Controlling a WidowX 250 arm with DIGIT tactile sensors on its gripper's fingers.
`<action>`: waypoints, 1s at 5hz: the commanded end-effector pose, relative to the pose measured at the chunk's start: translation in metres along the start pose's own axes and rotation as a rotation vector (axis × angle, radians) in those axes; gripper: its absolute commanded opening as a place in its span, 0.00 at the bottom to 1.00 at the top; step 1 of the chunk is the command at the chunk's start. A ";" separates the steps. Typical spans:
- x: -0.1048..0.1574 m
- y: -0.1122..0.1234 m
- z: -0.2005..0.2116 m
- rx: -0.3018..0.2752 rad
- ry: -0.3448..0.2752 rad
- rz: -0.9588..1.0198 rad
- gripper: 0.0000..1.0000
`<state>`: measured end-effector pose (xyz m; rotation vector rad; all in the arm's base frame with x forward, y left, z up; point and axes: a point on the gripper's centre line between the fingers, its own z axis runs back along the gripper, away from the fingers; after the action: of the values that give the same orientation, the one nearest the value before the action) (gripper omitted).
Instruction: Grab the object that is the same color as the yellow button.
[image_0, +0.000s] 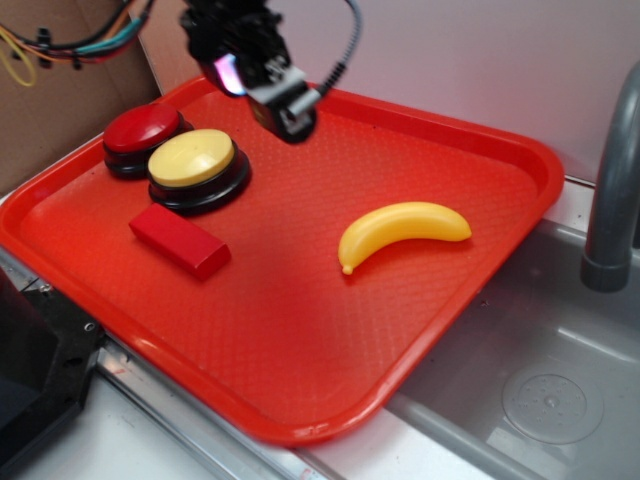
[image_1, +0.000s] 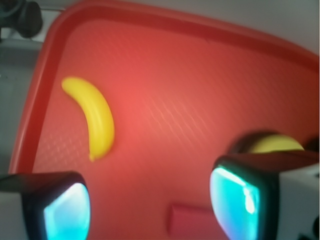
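Nearest the wrist lens: two tool fingers (image_1: 65, 210) with glowing teal pads, spread wide, nothing between them. Hovering high at the far edge of the red tray (image_0: 300, 425), tool (image_0: 285, 105) well apart from the toy banana (image_0: 400, 232). Lying flat on bare tray right of centre, curved, clear of the red block (image_0: 180, 240), the yellow button (image_0: 195, 160) and the red button (image_0: 140, 130). Best approached by travelling across above the banana's middle, turning the wrist so the pads straddle its narrow width, then lowering straight. Glossy plastic probably slippery; centred, firm closing advisable.
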<state>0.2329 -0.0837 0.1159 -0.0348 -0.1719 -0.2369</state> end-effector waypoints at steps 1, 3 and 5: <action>0.036 -0.034 -0.047 -0.096 -0.012 -0.143 1.00; 0.040 -0.041 -0.085 -0.040 0.031 -0.172 0.93; 0.041 -0.025 -0.076 0.002 0.085 -0.110 0.00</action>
<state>0.2674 -0.1146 0.0270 0.0054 -0.0029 -0.3531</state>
